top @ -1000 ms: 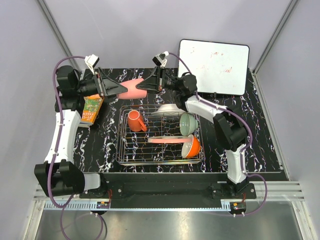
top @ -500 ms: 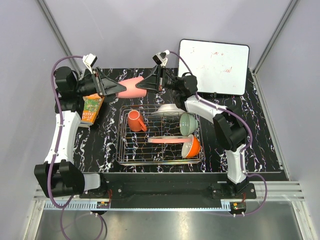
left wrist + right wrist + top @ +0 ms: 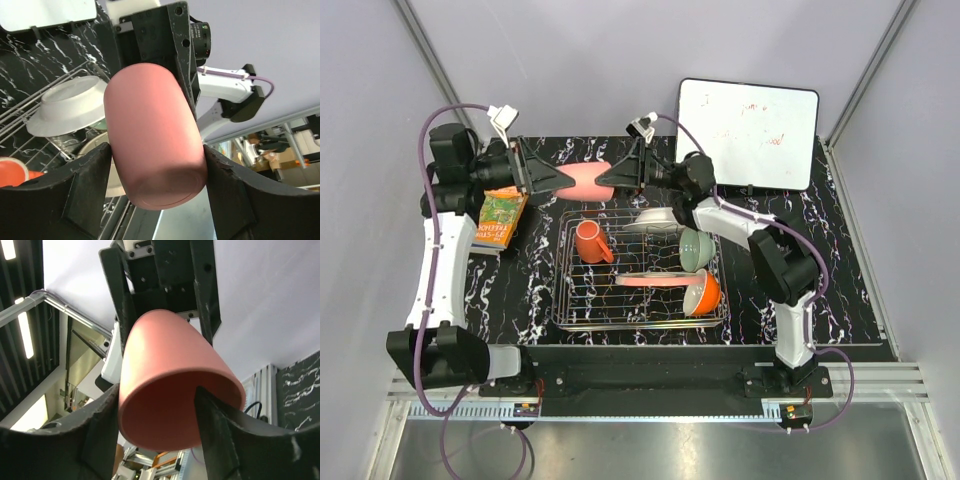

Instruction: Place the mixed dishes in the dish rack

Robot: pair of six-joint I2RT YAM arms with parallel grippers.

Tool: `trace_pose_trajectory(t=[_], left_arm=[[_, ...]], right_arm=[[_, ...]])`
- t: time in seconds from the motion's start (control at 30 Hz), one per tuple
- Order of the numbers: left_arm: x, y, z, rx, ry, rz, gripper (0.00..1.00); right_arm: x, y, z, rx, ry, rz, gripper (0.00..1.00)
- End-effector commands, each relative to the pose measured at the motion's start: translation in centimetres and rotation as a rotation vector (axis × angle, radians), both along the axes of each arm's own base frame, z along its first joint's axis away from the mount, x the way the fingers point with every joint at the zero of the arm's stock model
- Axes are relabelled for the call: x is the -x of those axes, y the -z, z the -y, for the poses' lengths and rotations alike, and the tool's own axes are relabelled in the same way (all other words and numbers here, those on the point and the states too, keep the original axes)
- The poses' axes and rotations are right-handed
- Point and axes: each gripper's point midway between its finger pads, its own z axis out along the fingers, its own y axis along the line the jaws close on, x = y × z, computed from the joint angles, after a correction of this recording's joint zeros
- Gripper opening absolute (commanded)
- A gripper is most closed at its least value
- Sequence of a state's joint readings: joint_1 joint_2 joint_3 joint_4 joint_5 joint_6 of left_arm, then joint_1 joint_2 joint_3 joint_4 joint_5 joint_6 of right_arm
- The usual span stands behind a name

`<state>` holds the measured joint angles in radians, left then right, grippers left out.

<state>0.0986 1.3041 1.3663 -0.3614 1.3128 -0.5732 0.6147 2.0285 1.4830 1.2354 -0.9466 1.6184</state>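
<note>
So, pale lilac walls close in a black, white-veined surface (image 3: 840,290), with a whiteboard (image 3: 748,132) propped at the back right and a green-orange book (image 3: 498,218) lying at the left. Both arms reach inward over the far side, behind the dish rack (image 3: 640,322), and meet at the small pink cup (image 3: 582,180), which is up in the air on its side. The left claw (image 3: 563,181) grips its base end. The right claw (image 3: 607,181) stands spread, one finger outside the rim, one inside the mouth.
</note>
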Motion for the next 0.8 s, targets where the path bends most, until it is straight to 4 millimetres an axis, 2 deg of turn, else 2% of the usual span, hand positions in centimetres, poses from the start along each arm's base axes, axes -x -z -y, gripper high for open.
trace_pose_trajectory(t=[0.0, 0.03, 0.07, 0.1, 0.13, 0.2, 0.23, 0.33, 0.43, 0.5, 0.63, 0.77], left_arm=[[2.1, -0.9, -1.2, -0.021, 0.044, 0.057, 0.0], [1.9, -0.5, -1.7, -0.053, 0.027, 0.108, 0.0], [2.0, 0.8, -2.2, -0.071, -0.006, 0.027, 0.0], [2.1, 0.4, -2.5, -0.135, -0.026, 0.069, 0.0], [3.0, 3.1, -2.9, -0.278, -0.021, 0.058, 0.0], [3.0, 5.0, -3.7, -0.41, -0.022, 0.042, 0.0], [3.0, 6.6, -4.6, -0.499, -0.033, 0.032, 0.0], [3.9, 9.6, -6.3, -0.682, -0.027, 0.036, 0.0], [4.7, 11.8, -7.2, -0.866, 0.01, 0.071, 0.0], [5.3, 12.5, -7.7, -0.943, 0.03, 0.092, 0.0], [6.2, 12.9, -7.0, -0.992, 0.098, 0.114, 0.0], [7.3, 14.7, -6.1, -1.026, 0.173, 0.093, 0.0]], right_arm=[[-1.3, 1.3, 2.9, 0.045, 0.073, -0.007, 0.68], [-1.5, 1.3, 3.5, 0.043, 0.084, -0.013, 0.71], [-1.5, 1.5, 4.2, 0.044, 0.096, -0.019, 0.76], [-2.3, 1.6, 5.4, 0.047, 0.122, -0.021, 0.81], [-2.3, 1.3, 6.1, 0.045, 0.135, -0.012, 0.86], [-2.8, 1.7, 7.7, 0.061, 0.164, -0.018, 0.9], [-3.9, 1.7, 9.3, 0.065, 0.216, 0.002, 0.97], [-5.3, 1.2, 12.1, 0.092, 0.342, 0.031, 1.0], [-5.5, 0.3, 13.7, 0.176, 0.468, 0.067, 1.0], [-6.4, 0.2, 14.3, 0.23, 0.585, 0.145, 1.0], [-6.3, -0.1, 15.6, 0.286, 0.7, 0.142, 1.0], [-7.1, 1.1, 16.5, 0.322, 0.787, 0.097, 1.0]])
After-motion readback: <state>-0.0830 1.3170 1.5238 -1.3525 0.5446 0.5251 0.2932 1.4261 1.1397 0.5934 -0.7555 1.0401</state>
